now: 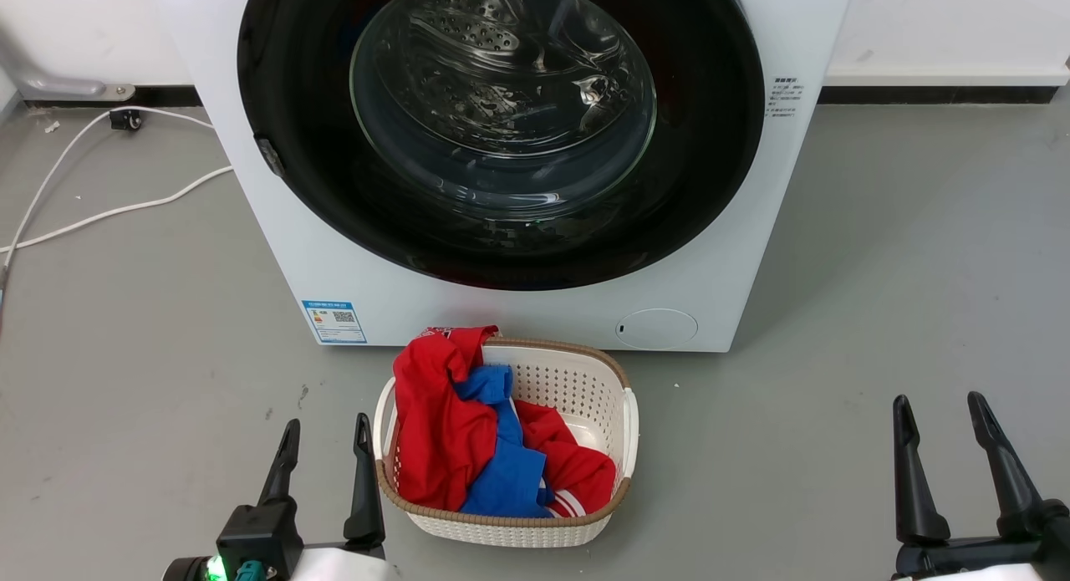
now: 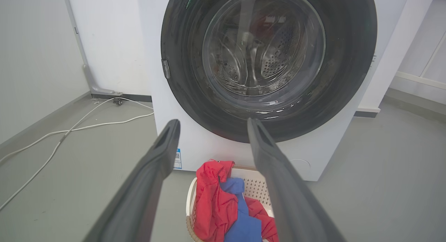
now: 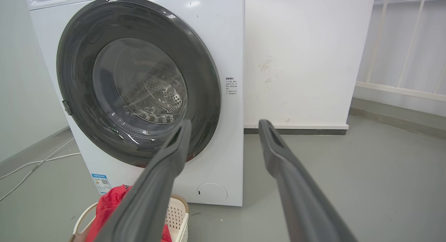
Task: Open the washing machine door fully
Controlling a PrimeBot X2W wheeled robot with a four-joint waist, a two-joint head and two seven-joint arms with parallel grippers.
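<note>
While both arms sit low and back from the machine, the washing machine door (image 1: 501, 129) lies shut, flat against the front of the one white washing machine (image 1: 752, 255). It is a single round door, a glossy black ring around one bulging clear glass bowl, and it takes up nearly the whole width of the machine. The perforated steel drum shows through the glass. One small grey tab (image 1: 269, 156) sits on the ring's left edge.

The left gripper (image 1: 326, 420) is at the lower left of the head view, its two dark fingers apart and holding nothing. The right gripper (image 1: 938, 397) is at the lower right, its two fingers likewise apart and empty. Neither touches the door. Each wrist view looks between its own two spread fingers toward the machine.

One white perforated basket (image 1: 631, 422) with a tan woven rim stands on the grey floor (image 1: 878, 272) just in front of the machine, between the two grippers and nearer the left one. Red cloth (image 1: 439, 422) hangs over the left part of its back rim and fills part of its inside; whether that is one piece or two I cannot tell. One blue garment (image 1: 501, 472) lies among the red.

On the machine's front there are one blue label (image 1: 334, 322) at the lower left and one round cover (image 1: 656, 328) at the lower right. Two white cables (image 1: 125, 209) trail across the floor to the machine's left.
</note>
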